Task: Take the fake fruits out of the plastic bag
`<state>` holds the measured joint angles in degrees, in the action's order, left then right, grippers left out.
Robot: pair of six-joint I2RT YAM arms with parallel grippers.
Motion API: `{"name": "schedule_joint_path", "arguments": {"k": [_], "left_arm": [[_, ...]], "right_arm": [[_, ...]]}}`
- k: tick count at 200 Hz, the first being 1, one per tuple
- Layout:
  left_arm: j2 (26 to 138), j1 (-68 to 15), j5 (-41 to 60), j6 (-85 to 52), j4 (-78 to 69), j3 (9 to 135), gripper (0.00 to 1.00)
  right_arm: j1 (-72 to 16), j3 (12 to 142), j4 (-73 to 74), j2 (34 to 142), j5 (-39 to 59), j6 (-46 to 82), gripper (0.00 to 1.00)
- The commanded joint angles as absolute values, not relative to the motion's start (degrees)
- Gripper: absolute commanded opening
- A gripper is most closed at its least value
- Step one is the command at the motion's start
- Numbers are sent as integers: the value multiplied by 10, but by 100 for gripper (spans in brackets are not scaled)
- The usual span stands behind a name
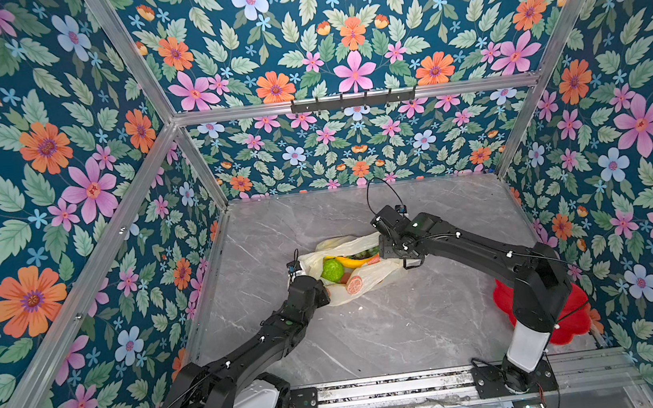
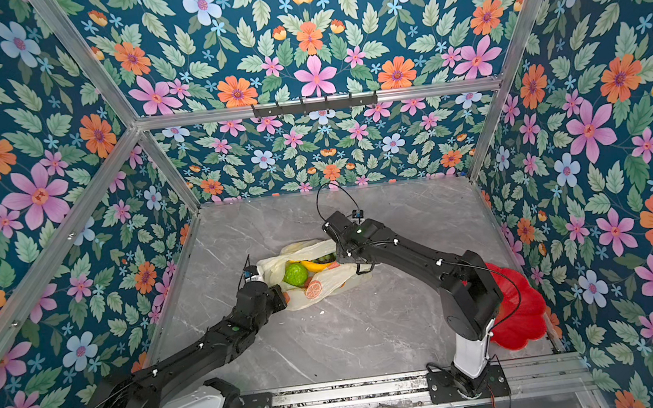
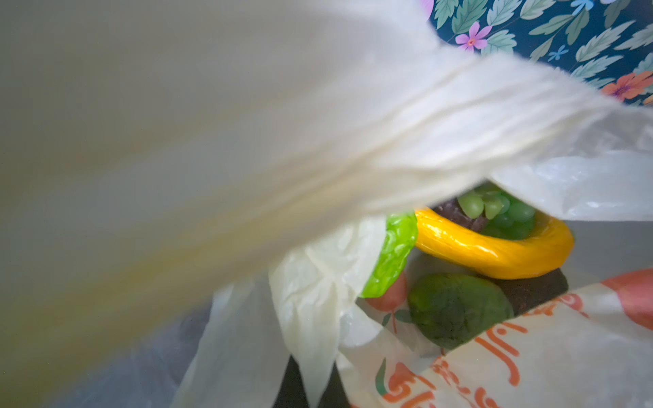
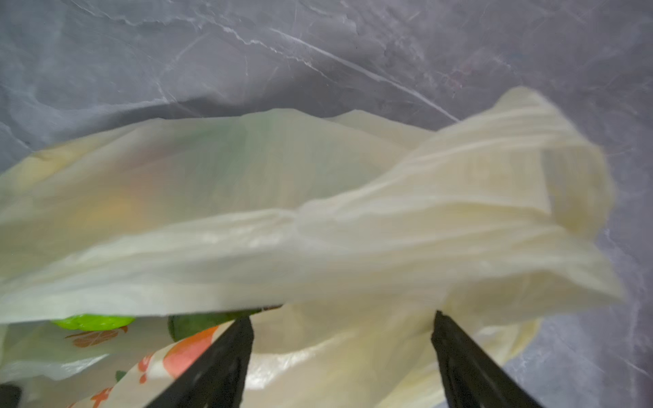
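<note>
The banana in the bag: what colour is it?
Glossy yellow banana; clearest in the left wrist view.

Place: a robot test cell of the lab kind, not a home or shop.
Frame: a bare aluminium frame (image 1: 222, 114) boxed in the space.
Walls: printed floral panels (image 1: 351, 34) filled the frame on every side seen.
Bench: a grey marble-look bench (image 1: 393, 323) formed the cell's floor.
Robots: a black left arm (image 1: 273, 336) and right arm (image 1: 467, 243) stood on a metal rail (image 1: 392, 388) at the near edge.
Wiring: a loose cable (image 1: 382, 194) looped above the right arm.
Props: glossy fake fruits (image 1: 332, 269) lay in a plastic bag (image 1: 374, 275).
</note>
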<state>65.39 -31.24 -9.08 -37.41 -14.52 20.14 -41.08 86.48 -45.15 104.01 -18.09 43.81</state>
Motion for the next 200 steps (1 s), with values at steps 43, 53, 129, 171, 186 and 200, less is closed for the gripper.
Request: {"name": "schedule_joint_path", "arguments": {"k": [43, 53, 129, 171, 186, 200], "left_arm": [[648, -313, -89, -386, -170, 187, 0], [648, -312, -89, -387, -170, 186, 0], [647, -316, -67, -374, -182, 183, 0], [633, -315, -105, -379, -147, 189, 0], [637, -309, -106, -385, -144, 190, 0], [645, -291, -96, -395, -141, 192, 0]], "right_arm": [[-382, 852, -425, 1073, -119, 459, 79], [-377, 847, -415, 1069, -111, 458, 78], [-370, 867, -386, 1088, -84, 468, 86], [-370, 871, -400, 1099, -136, 447, 65], [-364, 864, -397, 1087, -134, 437, 50], [-352, 822, -354, 1053, -112, 424, 32]]}}
